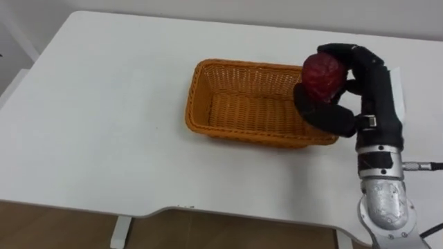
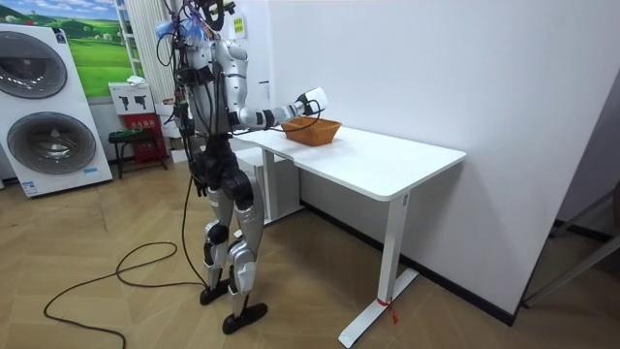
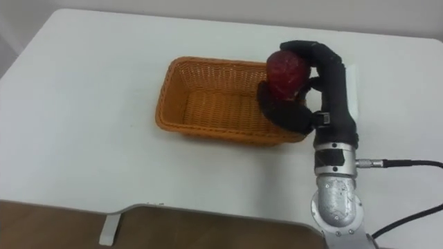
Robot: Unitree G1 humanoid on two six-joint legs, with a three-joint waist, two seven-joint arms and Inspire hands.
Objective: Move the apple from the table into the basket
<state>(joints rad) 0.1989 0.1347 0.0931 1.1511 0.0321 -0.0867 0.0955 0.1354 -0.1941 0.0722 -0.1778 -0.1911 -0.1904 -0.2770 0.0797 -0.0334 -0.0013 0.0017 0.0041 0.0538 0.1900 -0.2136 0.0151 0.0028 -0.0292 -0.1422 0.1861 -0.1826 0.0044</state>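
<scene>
Left eye view: the right hand [image 1: 360, 76] has its fingers and thumb curled round a dark red apple [image 1: 322, 75], held above the right end of an orange wicker basket [image 1: 242, 104] on the white surface [image 1: 104, 124]. Right eye view: the apple sits over the basket's right rim. Room view: the robot stands at the surface's end, right arm reaching over the basket, with washing machines [image 2: 48, 107] behind it.
</scene>
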